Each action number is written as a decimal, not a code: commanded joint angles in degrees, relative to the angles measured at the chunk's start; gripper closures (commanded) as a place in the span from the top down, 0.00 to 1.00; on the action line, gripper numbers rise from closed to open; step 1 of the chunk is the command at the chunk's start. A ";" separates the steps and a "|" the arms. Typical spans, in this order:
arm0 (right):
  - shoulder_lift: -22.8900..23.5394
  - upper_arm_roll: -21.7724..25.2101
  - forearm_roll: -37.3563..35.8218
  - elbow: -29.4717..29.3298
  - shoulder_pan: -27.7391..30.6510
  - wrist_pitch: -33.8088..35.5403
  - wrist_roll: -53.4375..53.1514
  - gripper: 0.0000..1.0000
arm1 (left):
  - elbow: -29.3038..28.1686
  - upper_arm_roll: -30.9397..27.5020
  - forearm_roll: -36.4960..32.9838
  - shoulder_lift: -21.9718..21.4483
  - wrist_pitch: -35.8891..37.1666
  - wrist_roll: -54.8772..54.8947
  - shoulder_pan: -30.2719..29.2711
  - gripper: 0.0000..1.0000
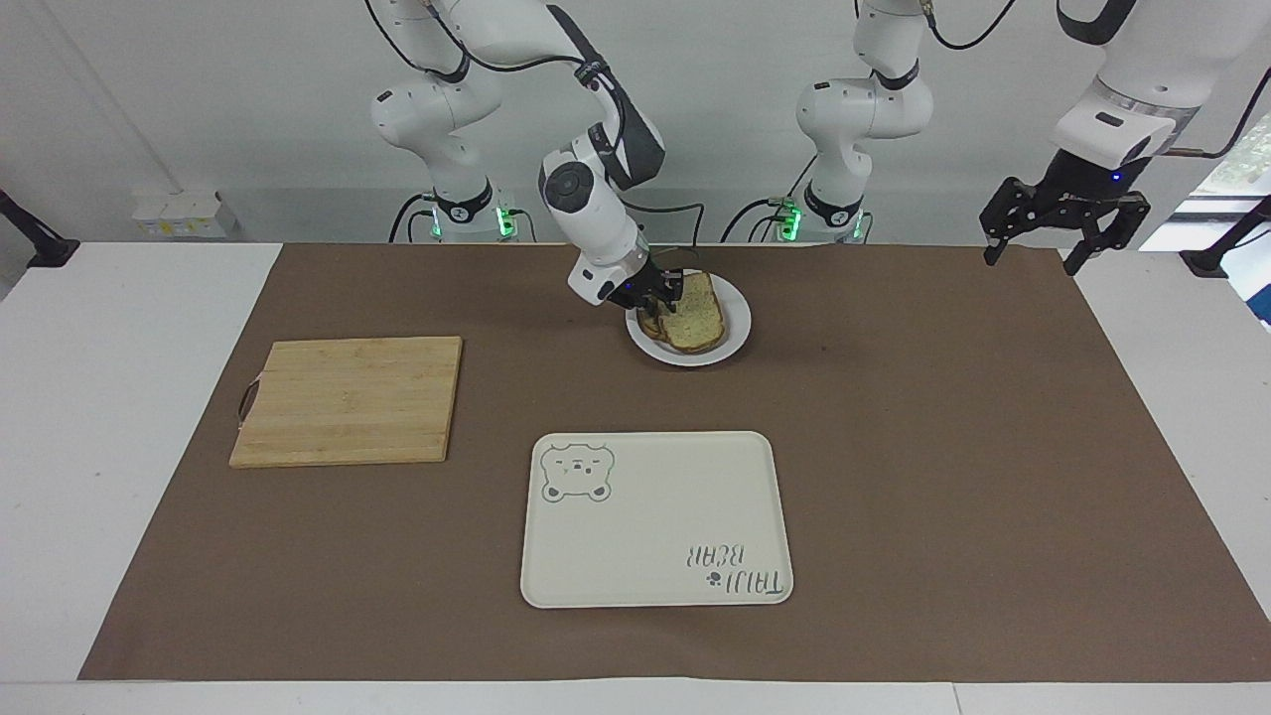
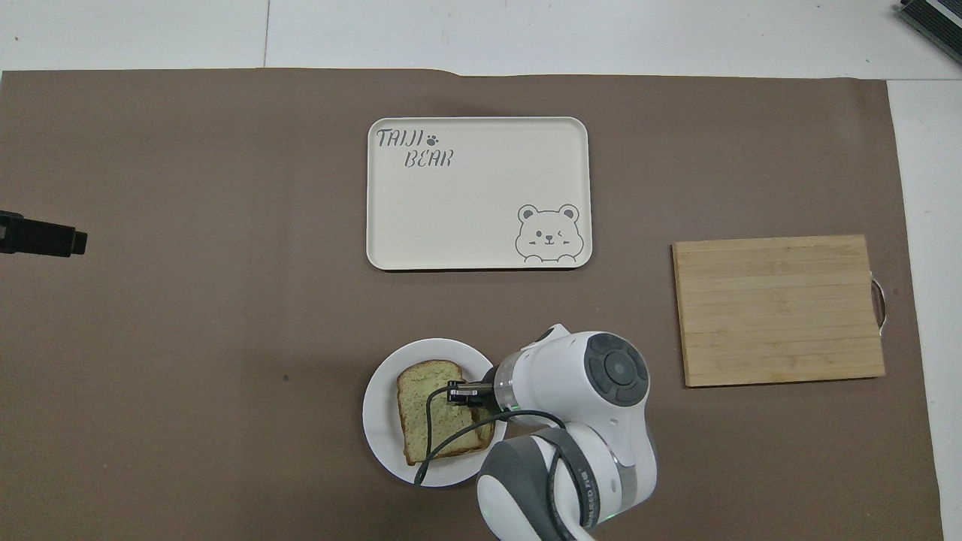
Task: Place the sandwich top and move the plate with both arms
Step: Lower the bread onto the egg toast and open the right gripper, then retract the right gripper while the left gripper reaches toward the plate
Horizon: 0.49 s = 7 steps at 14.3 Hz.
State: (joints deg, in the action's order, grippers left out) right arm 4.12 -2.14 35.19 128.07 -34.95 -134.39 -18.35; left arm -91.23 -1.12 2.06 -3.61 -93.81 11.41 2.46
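sandwich top [image 1: 697, 318] on plate [image 1: 733, 338]; right gripper [image 1: 663, 294] at its edge, grip unclear, fingers hidden overhead; left gripper [image 1: 1068, 222] spread, empty.

The sandwich top [image 1: 697, 320] is hiding the slice under it. The right gripper's [image 1: 658, 295] fingertips are looking too small to tell.

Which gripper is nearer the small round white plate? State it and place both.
Right. The right gripper is over the small round white plate, at the speckled bread slice lying on it. The left gripper waits raised over the left arm's end of the table, well away.
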 commanded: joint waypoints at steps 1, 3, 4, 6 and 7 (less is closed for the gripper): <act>-2.18 0.21 -0.90 -4.04 6.10 7.88 -0.46 1.00 | -0.53 -0.11 0.05 -0.43 0.03 -0.25 0.09 1.00; -2.45 0.12 -6.16 -7.55 10.49 11.93 -0.29 1.00 | -0.53 -0.02 0.05 -0.61 1.95 -0.25 0.27 1.00; -2.36 0.12 -8.80 -9.57 12.52 14.04 -0.29 1.00 | -0.44 -0.02 0.05 -0.70 3.62 -0.34 0.27 1.00; -2.18 0.12 -14.59 -12.22 15.51 16.08 0.06 1.00 | -0.61 -0.02 0.05 -1.31 5.39 -0.69 0.27 1.00; -2.18 0.12 -17.84 -13.19 17.09 16.35 0.33 1.00 | -0.88 -0.02 0.05 -1.40 5.31 -0.17 0.35 1.00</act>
State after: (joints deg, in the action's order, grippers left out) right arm 1.50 -1.45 22.18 117.08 -20.26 -119.44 -18.28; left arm -91.24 -1.01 2.06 -3.80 -89.79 11.40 2.48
